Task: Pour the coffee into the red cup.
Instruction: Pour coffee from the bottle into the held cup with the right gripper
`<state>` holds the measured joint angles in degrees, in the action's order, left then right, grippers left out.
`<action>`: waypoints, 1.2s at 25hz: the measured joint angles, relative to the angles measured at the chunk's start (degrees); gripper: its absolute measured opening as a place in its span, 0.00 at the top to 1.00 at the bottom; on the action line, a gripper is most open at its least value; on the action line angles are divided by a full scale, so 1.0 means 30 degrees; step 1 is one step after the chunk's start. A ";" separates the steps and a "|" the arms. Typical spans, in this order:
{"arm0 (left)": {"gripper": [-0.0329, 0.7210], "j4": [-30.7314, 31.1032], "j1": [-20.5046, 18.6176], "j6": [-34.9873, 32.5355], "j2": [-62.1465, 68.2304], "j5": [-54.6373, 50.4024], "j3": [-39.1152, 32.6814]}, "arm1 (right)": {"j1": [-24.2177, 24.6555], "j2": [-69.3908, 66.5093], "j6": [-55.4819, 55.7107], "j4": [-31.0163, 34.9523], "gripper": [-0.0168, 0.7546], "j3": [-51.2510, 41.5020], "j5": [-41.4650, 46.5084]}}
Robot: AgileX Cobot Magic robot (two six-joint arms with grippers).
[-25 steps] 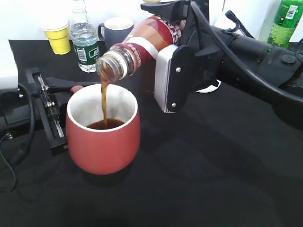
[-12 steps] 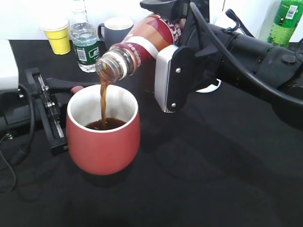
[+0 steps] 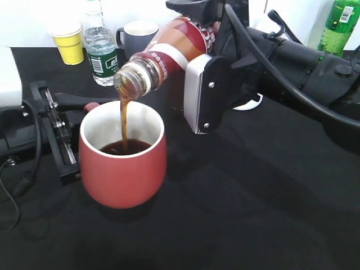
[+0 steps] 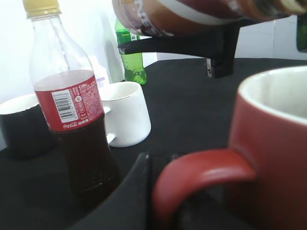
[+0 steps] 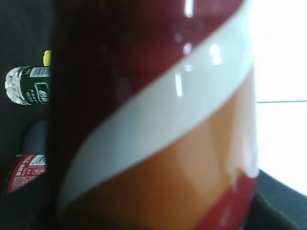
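Observation:
The red cup (image 3: 124, 171) is held up above the black table, part full of dark coffee. My right gripper (image 3: 202, 84) is shut on the coffee bottle (image 3: 163, 56), tilted mouth-down over the cup, and a brown stream falls into the cup. The bottle's label fills the right wrist view (image 5: 153, 115). My left gripper (image 3: 76, 104) is shut on the red cup's handle (image 4: 201, 172), seen close in the left wrist view beside the cup's wall (image 4: 273, 143).
At the back stand a yellow paper cup (image 3: 68, 40), a water bottle (image 3: 100, 48), a dark mug (image 3: 138, 35) and a green bottle (image 3: 338, 25). The left wrist view shows a cola bottle (image 4: 72, 105), a white mug (image 4: 125, 112) and a black mug (image 4: 19, 124).
The coffee level in the red cup has risen a little. The bottle and both arms have hardly moved, and the stream keeps falling.

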<state>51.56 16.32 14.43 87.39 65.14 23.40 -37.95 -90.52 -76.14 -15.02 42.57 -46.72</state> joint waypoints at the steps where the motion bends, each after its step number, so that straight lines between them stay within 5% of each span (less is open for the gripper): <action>1: 0.87 0.0000 0.0000 0.0000 0.0000 0.0000 0.0000 | 0.0000 0.0000 0.0000 0.0000 0.29 0.0038 0.0000; 30: 0.87 0.0042 0.0000 0.0000 0.0000 -0.0133 0.0000 | 0.0000 0.0000 -0.0709 0.0000 0.29 0.0381 -0.0074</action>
<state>51.69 16.32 14.43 87.39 64.75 23.40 -37.95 -90.52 -78.26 -15.02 43.72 -46.95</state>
